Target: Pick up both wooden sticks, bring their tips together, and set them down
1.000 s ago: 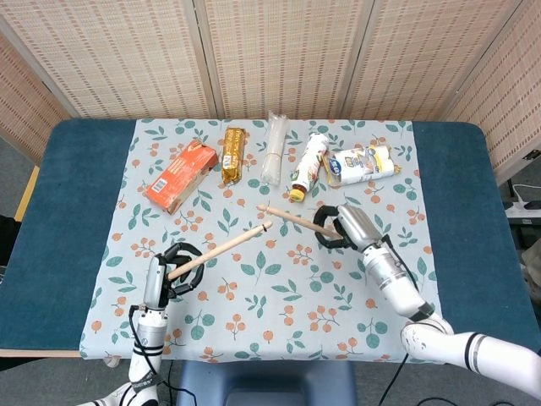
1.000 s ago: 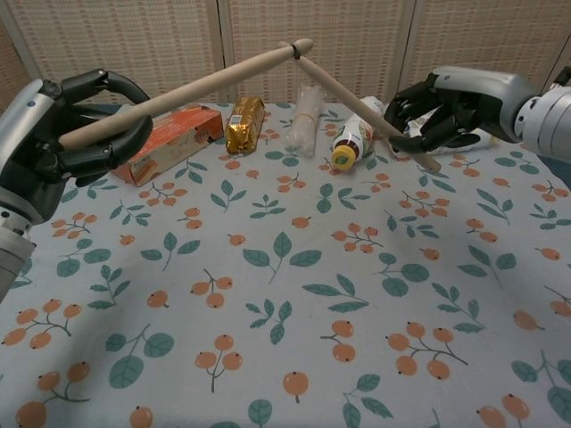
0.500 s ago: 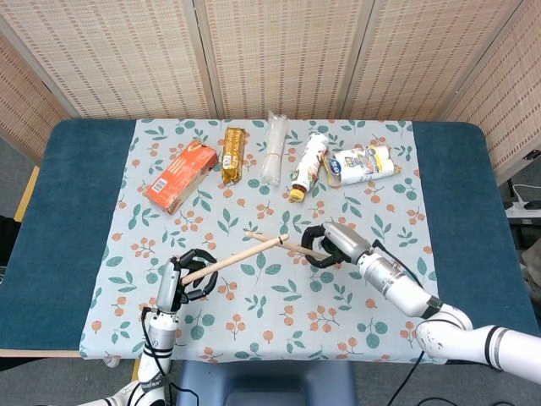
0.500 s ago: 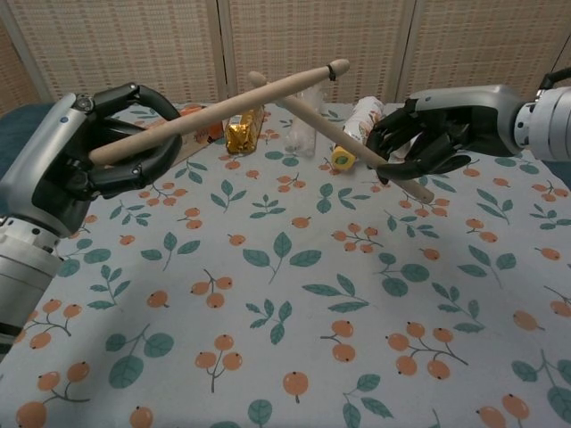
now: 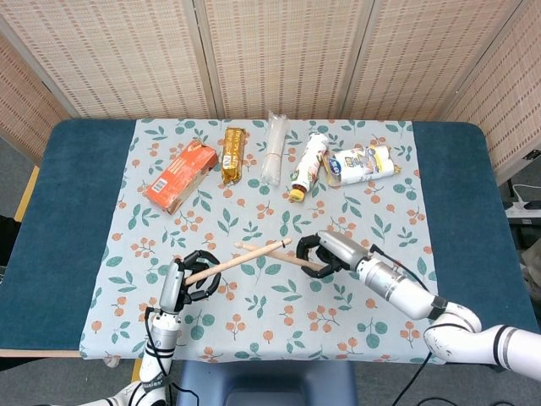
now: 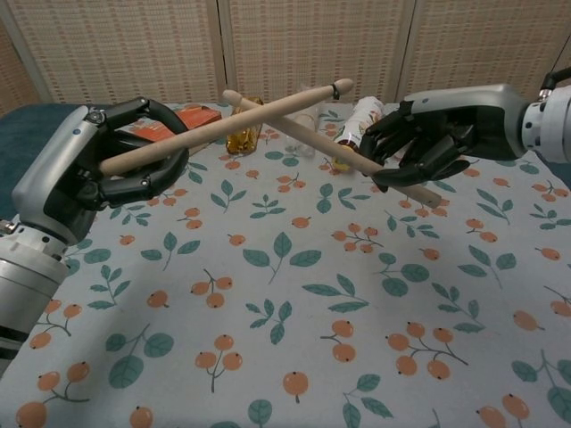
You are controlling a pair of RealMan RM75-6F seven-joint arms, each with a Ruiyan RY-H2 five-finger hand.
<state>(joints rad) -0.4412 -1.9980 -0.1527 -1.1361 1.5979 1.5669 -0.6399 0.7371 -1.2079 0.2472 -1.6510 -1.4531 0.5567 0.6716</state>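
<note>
My left hand [image 6: 107,169] [image 5: 191,275] grips one wooden stick [image 6: 227,126] [image 5: 232,258] by its butt end; its tip points up and to the right. A second wooden stick [image 6: 339,152] [image 5: 270,253] is held in my right hand [image 6: 428,143] [image 5: 325,254], its tip slanting up to the left. Both sticks are off the cloth and cross each other near their tips in the chest view. In the head view the crossing lies between the hands, over the front middle of the floral tablecloth [image 5: 270,296].
Along the back of the cloth lie an orange box [image 5: 179,176], a gold-wrapped bar [image 5: 233,154], a clear plastic sleeve [image 5: 272,148], a yellow-capped bottle [image 5: 306,167] and a white packet [image 5: 362,163]. Blue table surface [image 5: 80,203] flanks the cloth.
The right hand has come toward the front of the table. The sticks, first touching at their tips, now overlap and cross, with each tip sliding past the other.
</note>
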